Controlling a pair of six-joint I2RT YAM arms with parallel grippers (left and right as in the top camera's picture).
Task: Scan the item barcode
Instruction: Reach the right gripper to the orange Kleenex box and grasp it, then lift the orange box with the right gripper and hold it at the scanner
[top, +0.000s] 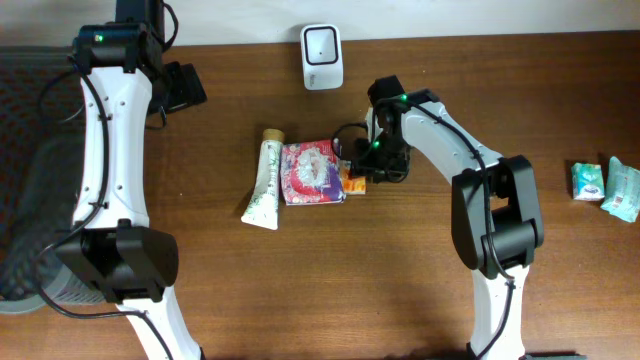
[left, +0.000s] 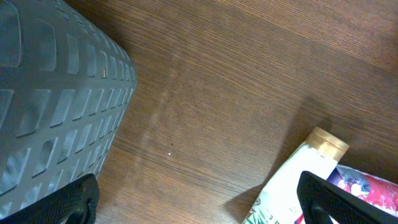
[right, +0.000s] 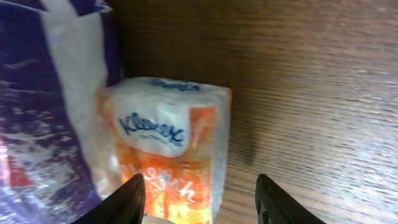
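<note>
A small orange and white Kleenex tissue pack (right: 168, 143) lies on the wooden table against a purple and red packet (right: 50, 112). My right gripper (right: 199, 199) hangs low over the pack, open: the left finger (right: 127, 199) sits over the pack's lower edge, while the right finger (right: 280, 202) stands off it over bare wood. From overhead the right gripper (top: 372, 165) is over the pack (top: 354, 181). The white scanner (top: 322, 43) stands at the back edge. My left gripper (top: 175, 88) is at the back left, open and holding nothing.
A white tube (top: 265, 180) with a gold cap lies left of the red packet (top: 313, 173); its cap end (left: 326, 144) shows in the left wrist view. A grey ribbed basket (left: 50, 93) fills the left side. Two green packets (top: 588, 180) (top: 622, 190) lie far right.
</note>
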